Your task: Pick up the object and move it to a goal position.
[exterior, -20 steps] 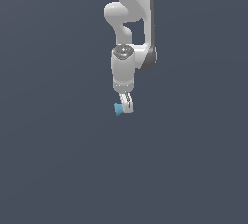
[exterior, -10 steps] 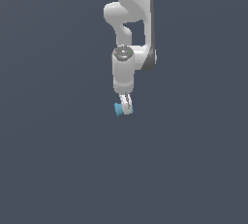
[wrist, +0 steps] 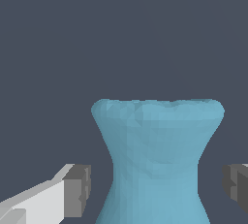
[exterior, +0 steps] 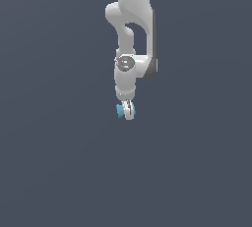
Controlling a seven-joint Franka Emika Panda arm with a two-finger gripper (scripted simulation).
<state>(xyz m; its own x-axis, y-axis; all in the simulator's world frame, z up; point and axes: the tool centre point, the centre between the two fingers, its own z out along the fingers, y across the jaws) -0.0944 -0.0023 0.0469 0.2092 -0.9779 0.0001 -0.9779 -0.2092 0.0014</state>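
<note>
The object is a small light-blue chunk with a flared end, seen in the exterior view at the tip of my white gripper. In the wrist view the object fills the middle, narrow at its waist and wide at its far end. My gripper straddles that waist, with one dark pad on one side and the other pad on the opposite side. A gap of grey ground shows between each pad and the object. The jaws stand open around it.
The white arm comes down from the top of the exterior view. Everything around it is a plain dark grey surface with no other objects or edges in view.
The arm's wrist has come down a little toward the object. The light-blue object has stayed in the same place.
</note>
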